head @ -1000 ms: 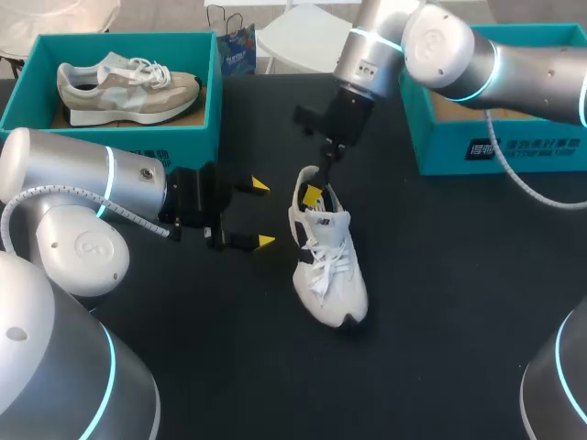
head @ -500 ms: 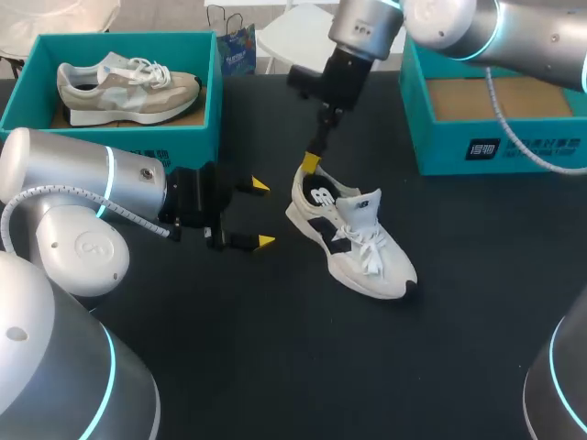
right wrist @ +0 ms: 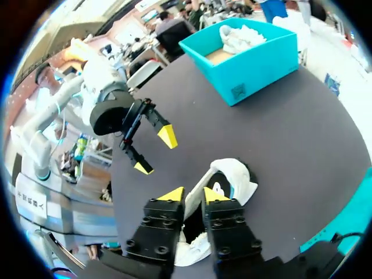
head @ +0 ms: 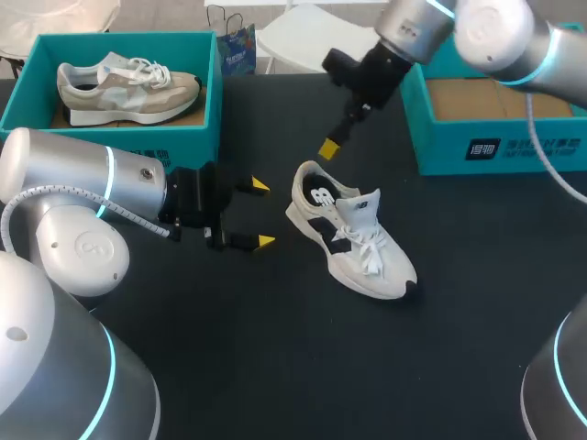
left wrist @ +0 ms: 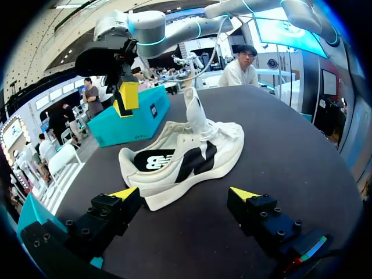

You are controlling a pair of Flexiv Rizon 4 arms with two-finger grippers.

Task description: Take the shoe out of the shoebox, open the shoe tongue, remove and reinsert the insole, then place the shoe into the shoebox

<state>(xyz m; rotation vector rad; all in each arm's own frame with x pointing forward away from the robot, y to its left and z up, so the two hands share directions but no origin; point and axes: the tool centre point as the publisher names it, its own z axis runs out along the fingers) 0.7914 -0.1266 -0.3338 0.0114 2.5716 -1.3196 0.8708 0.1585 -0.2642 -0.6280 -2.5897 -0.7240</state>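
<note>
A white shoe [head: 348,234] with black side marks stands on its sole on the black table, heel toward the back left and toe toward the front right. Its tongue stands up and its laces are loose. My right gripper [head: 330,147] hangs just above and behind the heel, clear of it. In the right wrist view its fingers [right wrist: 195,195] stand close together with a narrow gap, nothing between them, and the shoe [right wrist: 232,177] below. My left gripper [head: 263,214] is open, left of the shoe. In the left wrist view the shoe [left wrist: 180,163] lies just ahead of that gripper [left wrist: 185,193].
An open teal shoebox [head: 119,137] at the back left holds a beige shoe [head: 124,87]. A second teal shoebox [head: 495,147] stands at the back right with brown card inside. Bare black table lies in front of the shoe.
My right gripper let go of the shoe's heel, rose and moved back to the right, its fingers closing in. The shoe swung its toe to the right and now rests on its sole.
</note>
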